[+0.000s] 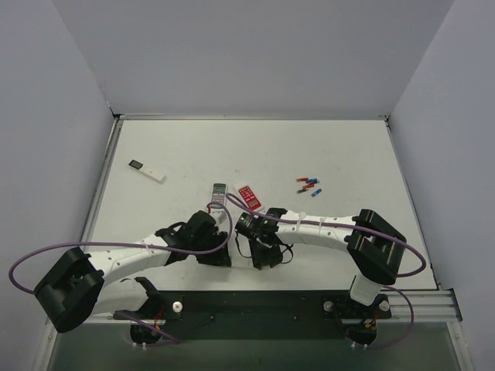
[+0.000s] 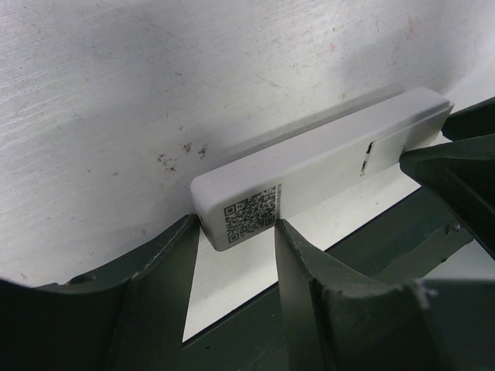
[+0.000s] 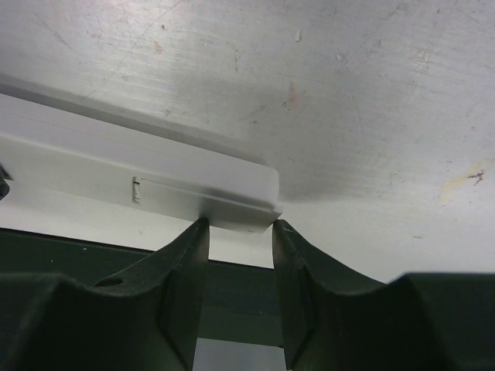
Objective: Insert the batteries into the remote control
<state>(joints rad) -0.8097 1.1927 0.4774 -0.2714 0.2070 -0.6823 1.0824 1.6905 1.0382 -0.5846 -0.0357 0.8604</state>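
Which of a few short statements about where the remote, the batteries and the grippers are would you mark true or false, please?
1. The remote control shows a QR code label. True.
2. The batteries sit in the right gripper. False: they lie loose on the table.
3. The left gripper straddles the remote control's labelled end. True.
4. The white stick lies right of the batteries. False: it lies left of them.

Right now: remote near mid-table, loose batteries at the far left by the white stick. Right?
No. The batteries lie right of centre, far from the white stick, as the top view shows. The remote is near mid-table.
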